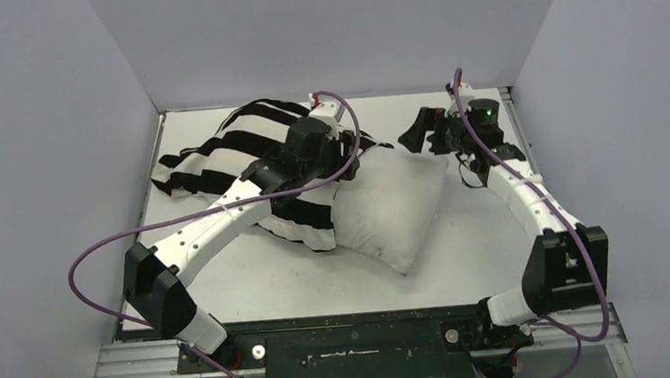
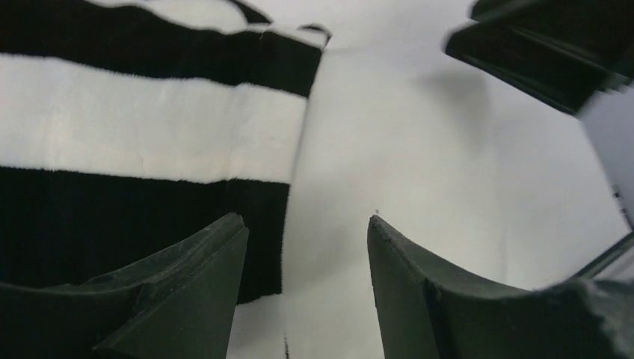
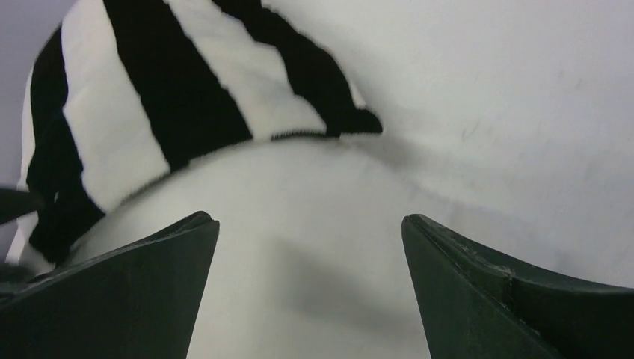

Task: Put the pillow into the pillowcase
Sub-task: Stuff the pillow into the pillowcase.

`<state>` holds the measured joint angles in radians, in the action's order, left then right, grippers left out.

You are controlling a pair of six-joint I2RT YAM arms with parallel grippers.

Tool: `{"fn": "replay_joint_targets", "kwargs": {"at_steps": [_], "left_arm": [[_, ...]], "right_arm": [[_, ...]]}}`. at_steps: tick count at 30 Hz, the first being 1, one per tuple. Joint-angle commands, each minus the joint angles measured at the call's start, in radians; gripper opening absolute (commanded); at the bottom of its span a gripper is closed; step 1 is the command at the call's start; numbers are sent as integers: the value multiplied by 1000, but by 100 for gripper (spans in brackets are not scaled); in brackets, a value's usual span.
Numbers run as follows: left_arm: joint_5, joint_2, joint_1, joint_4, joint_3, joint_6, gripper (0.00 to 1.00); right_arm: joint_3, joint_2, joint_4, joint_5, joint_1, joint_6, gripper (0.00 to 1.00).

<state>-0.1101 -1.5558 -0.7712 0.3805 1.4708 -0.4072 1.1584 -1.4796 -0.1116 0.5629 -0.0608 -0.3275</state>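
The pillow (image 1: 391, 204), plump and off-white, lies mid-table with its left part under the black-and-white striped pillowcase (image 1: 242, 142). My left gripper (image 1: 353, 157) hovers over the pillowcase's edge at the pillow's far corner, open, with nothing between its fingers. In the left wrist view, the left gripper (image 2: 306, 221) shows the pillowcase (image 2: 142, 134) on the left and a pale surface on the right. My right gripper (image 1: 417, 134) hangs open just beyond the pillow's far right corner. In the right wrist view, the right gripper (image 3: 310, 217) is wide apart above the pillow (image 3: 314, 247), with the pillowcase (image 3: 149, 105) behind.
The white table (image 1: 489, 240) is walled by grey panels on the left, back and right. Purple cables (image 1: 102, 252) loop off both arms. The left arm (image 1: 216, 221) lies across the near part of the pillowcase. The right gripper's dark body (image 2: 553, 52) shows in the left wrist view.
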Motion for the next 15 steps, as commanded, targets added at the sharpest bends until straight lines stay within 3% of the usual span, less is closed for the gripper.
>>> {"fn": "replay_joint_targets", "kwargs": {"at_steps": [1, 5, 7, 9, 11, 12, 15], "left_arm": [[-116, -42, -18, 20, -27, 52, 58], [-213, -112, -29, 20, -12, 82, 58], [-233, -136, -31, 2, -16, 96, 53], [-238, -151, -32, -12, -8, 111, 36], [-246, -154, -40, -27, 5, 123, 9], [-248, -152, -41, -32, 14, 128, 0], [-253, -144, -43, -25, 44, 139, 0]], "right_arm": [[-193, 195, -48, -24, -45, -25, 98], [-347, 350, -25, -104, -73, -204, 99], [-453, 447, 18, -136, -76, -310, 99], [-549, 544, 70, -169, -90, -373, 100], [-600, 596, 63, -209, -90, -395, 100], [-609, 610, 37, -221, -84, -398, 100], [-620, 665, -21, -237, -71, -395, 100]]}}
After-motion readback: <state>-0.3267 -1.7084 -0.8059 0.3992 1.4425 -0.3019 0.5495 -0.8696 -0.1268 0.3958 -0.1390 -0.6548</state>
